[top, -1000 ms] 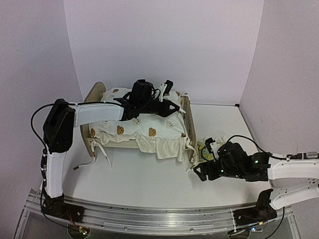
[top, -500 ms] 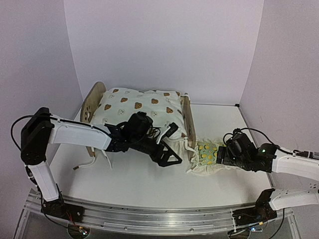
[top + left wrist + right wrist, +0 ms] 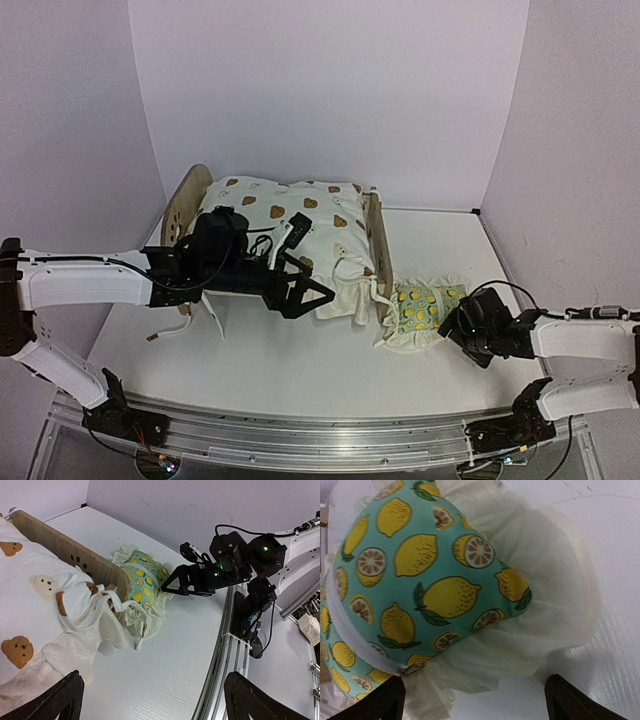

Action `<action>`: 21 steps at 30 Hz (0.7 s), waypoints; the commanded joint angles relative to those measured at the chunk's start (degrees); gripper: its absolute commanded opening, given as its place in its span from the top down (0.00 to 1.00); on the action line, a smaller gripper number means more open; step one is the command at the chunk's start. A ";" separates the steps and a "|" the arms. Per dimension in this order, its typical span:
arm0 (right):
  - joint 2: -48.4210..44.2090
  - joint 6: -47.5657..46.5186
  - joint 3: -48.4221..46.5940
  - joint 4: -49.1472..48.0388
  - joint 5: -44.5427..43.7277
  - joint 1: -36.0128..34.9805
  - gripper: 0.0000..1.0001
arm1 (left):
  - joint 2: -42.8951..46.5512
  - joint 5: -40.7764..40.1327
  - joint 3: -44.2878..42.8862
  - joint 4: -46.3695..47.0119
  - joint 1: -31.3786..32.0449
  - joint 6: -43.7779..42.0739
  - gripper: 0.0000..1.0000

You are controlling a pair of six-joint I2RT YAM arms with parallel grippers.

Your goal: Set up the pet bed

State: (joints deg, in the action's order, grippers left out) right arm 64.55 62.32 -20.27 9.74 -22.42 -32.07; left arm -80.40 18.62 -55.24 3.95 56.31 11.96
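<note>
Left hand [image 3: 152, 682]: wide, empty, over desk [image 3: 170, 650] beside cushion [image 3: 25, 605]
Right hand [image 3: 474, 680]: wide, empty, just short of lemon pillow [image 3: 435, 590]
Pet bed [image 3: 378, 235]: cushion inside

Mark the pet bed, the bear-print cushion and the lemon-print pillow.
pet bed [image 3: 185, 205], top external view, rounded wooden headboard.
bear-print cushion [image 3: 325, 205], top external view, upper surface.
lemon-print pillow [image 3: 430, 580], right wrist view, green printed centre.

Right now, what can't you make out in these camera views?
Pet bed base: top view, covered by the bear cushion.
Its near rail: top view, behind the left arm.
Lemon pillow, far end: right wrist view, cut off by the left edge.
</note>
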 commanded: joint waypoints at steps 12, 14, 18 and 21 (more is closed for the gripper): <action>16.40 6.95 8.70 -44.02 -0.35 2.49 0.38 | 6.86 -4.50 6.12 -0.95 -0.06 1.91 0.01; 18.29 6.15 8.59 -48.03 -0.43 2.80 0.58 | 7.19 -4.40 6.47 -1.08 -0.06 2.09 0.01; 17.11 0.52 6.85 -50.39 -0.82 3.32 0.89 | 8.91 -5.99 6.78 -2.45 -0.05 2.26 0.01; 11.47 -6.15 3.38 -46.55 -0.45 3.29 1.00 | 11.81 -10.13 7.17 -3.73 -0.06 2.20 0.01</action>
State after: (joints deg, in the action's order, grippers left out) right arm 81.79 64.44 -12.63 -36.20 -23.08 -29.05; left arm -73.70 13.41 -48.65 1.19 56.31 13.60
